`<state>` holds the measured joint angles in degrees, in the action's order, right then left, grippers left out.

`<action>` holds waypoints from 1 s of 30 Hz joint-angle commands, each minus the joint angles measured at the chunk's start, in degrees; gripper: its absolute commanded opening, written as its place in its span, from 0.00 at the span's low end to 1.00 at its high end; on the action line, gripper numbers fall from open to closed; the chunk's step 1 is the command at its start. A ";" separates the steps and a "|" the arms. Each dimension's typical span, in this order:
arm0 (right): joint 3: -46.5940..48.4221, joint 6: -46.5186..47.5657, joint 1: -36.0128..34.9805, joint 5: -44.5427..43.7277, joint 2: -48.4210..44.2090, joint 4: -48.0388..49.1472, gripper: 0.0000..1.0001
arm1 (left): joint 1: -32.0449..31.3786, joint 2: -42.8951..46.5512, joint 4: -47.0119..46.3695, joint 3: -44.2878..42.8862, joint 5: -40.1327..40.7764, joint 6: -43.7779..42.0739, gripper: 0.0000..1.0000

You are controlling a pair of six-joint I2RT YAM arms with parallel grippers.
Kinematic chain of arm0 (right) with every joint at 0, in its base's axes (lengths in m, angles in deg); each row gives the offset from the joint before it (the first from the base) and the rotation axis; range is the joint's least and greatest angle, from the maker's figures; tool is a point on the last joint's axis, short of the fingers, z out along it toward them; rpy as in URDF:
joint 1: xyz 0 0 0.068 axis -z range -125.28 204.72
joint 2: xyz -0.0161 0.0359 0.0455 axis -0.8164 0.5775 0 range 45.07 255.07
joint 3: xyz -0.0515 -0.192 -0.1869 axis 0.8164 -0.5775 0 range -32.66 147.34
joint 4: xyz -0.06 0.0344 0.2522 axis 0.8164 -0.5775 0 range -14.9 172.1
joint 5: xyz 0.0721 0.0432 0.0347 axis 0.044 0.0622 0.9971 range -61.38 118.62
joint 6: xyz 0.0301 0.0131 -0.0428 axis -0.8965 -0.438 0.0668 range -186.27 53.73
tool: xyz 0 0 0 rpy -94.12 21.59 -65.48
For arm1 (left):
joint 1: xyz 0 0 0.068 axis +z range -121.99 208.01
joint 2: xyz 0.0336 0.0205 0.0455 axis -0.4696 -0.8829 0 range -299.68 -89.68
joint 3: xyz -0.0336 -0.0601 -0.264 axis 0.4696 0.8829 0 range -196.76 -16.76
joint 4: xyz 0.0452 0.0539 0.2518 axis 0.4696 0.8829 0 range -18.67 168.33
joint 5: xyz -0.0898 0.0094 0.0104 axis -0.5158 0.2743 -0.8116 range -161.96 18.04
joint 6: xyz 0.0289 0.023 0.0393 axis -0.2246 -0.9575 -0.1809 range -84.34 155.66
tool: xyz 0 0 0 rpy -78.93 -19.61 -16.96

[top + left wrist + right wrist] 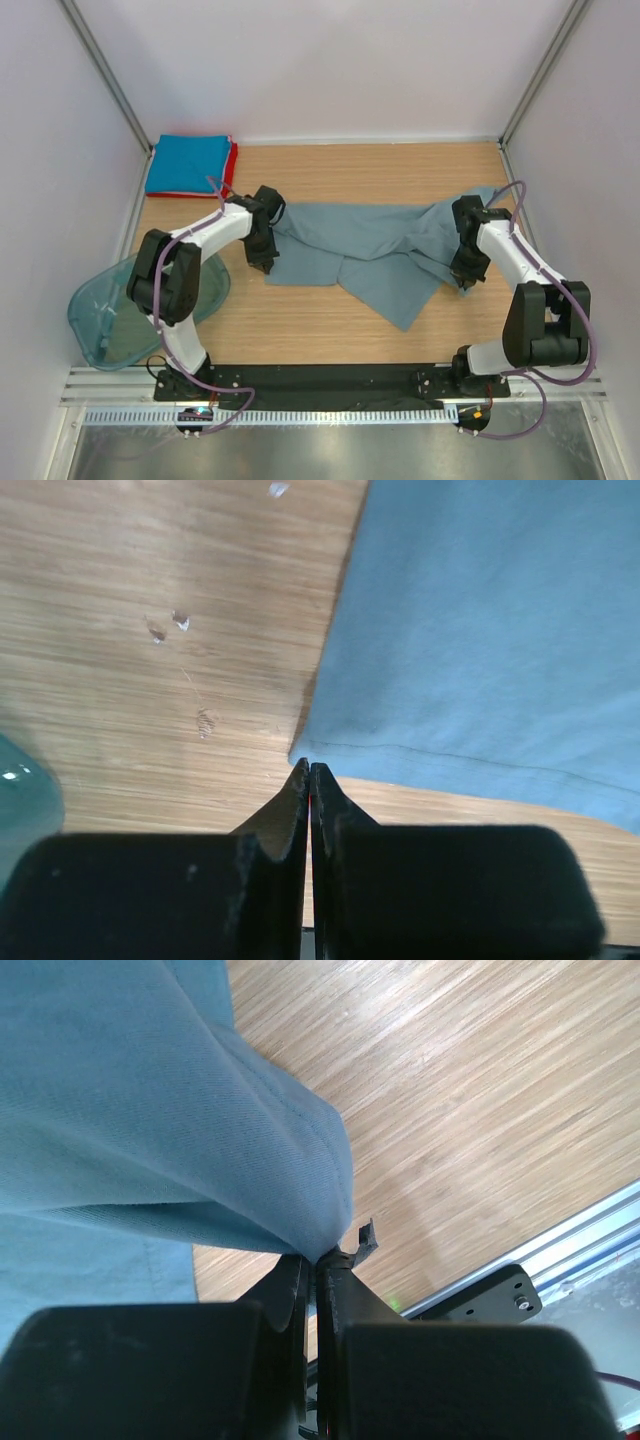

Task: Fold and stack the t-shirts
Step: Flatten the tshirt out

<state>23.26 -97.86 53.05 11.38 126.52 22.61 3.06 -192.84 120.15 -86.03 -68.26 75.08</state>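
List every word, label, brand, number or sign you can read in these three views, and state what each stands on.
None: no view holds any readable text.
Dusty grey-blue cloth t-shirt: no print or label showing.
Folded bright blue t-shirt on the folded red t-shirt: both plain.
Translucent teal plastic tub: unmarked.
Small coloured parts at the arm bases: too small to read.

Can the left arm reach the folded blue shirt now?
Probably yes: only bare table lies before the blue shirt. But the left gripper is shut on the grey shirt and must release first.
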 commanded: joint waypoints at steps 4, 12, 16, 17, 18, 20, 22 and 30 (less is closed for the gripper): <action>2.09 -0.75 0.71 0.36 0.38 -0.99 0.01 | 0.25 3.75 4.00 -6.13 1.57 -2.77 0.00; 0.95 -2.51 0.71 1.94 -1.38 -0.63 0.01 | 1.04 3.31 0.77 -0.79 0.46 -4.43 0.30; 0.24 -3.03 0.79 2.20 -1.03 -0.99 0.01 | 1.22 2.79 -4.78 1.95 -2.83 -4.53 0.40; 0.07 -3.03 0.71 2.12 -1.03 -0.90 0.01 | 1.13 2.43 -4.70 2.04 -2.39 -4.53 0.40; -0.20 -3.38 0.79 2.20 -1.20 -0.81 0.01 | 1.13 1.30 -4.52 2.04 -1.78 -4.53 0.40; -0.46 -3.48 0.71 2.47 -1.64 -0.55 0.01 | 1.22 0.33 -4.43 2.48 -0.72 -4.70 0.40; -0.46 -3.56 0.71 2.56 -1.73 -0.72 0.01 | 1.39 -0.47 -5.65 3.70 -0.37 -4.79 0.41; -0.55 -2.77 0.71 1.15 -3.31 -1.51 0.01 | 1.66 -0.12 -8.83 8.62 -3.27 -3.04 0.15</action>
<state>22.73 -100.44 53.47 13.74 125.80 22.24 4.54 -192.07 114.51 -80.53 -70.53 71.52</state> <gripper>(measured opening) 0.052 0.205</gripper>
